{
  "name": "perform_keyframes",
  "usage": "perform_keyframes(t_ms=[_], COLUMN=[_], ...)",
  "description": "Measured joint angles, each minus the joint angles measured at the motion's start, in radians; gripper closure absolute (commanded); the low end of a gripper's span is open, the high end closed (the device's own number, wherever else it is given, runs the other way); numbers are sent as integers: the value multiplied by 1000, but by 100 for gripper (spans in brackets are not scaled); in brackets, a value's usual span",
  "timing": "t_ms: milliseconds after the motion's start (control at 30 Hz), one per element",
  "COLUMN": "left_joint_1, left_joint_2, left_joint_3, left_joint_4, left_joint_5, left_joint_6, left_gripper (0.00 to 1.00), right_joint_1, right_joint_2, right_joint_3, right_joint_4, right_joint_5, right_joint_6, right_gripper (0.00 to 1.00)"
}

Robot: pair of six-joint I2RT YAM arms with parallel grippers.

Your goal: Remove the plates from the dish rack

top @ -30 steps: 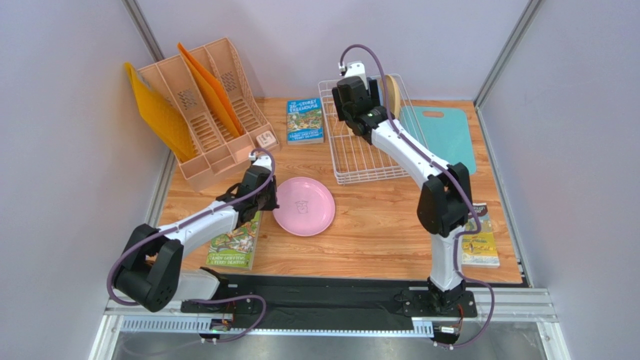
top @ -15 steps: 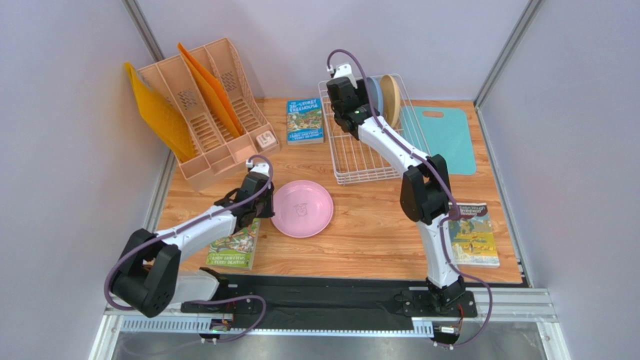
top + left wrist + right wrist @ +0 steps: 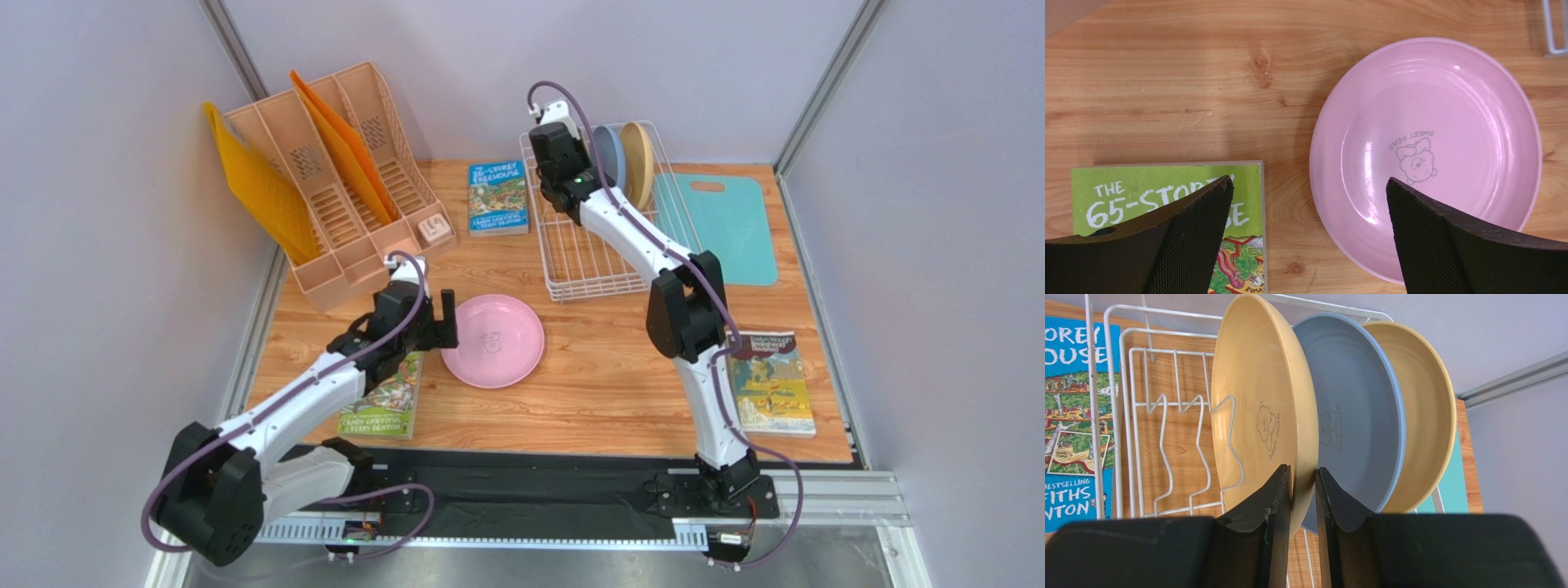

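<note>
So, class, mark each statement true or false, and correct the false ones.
1. The pink plate lies flat on the table. True.
2. Four plates stand in the dish rack. False: three do.
3. The left hand grips the pink plate. False: it is open, holding nothing.
4. The right hand pinches the front tan plate by its rim. True.
5. The blue plate stands rearmost. False: the rear tan plate stands behind it.
</note>
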Motion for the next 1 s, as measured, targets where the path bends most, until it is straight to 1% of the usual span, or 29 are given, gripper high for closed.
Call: perform_keyframes(t_ms=[67, 100, 200, 467, 700, 900, 1000], left_joint_1=[0, 0, 0, 0, 0, 0, 0], left_joint_2=[-37, -52, -77, -80, -70, -46, -46], left_joint_3=[1, 2, 13, 60, 90, 103, 103], left_joint_4=[-3, -4, -8, -5, -22, -39, -42], left_joint_5=[2, 5, 23, 106, 106, 103, 103], left_joint_6=[3, 5, 19, 63, 74, 74, 74], left_gripper=[1, 1, 1, 1, 1, 1, 1], right_joint_1=[0, 0, 0, 6, 35, 69, 81], right_joint_2=[5, 6, 20, 33, 33, 37, 37], right_joint_3=[10, 13, 30, 35, 24, 23, -4], right_joint_4=[0, 0, 2, 31, 108, 229, 356], right_joint_5=[4, 8, 36, 88, 168, 286, 352], right_joint_6=[-8, -11, -22, -63, -188, -336, -424], right_gripper=[85, 100, 100, 100, 100, 100, 100])
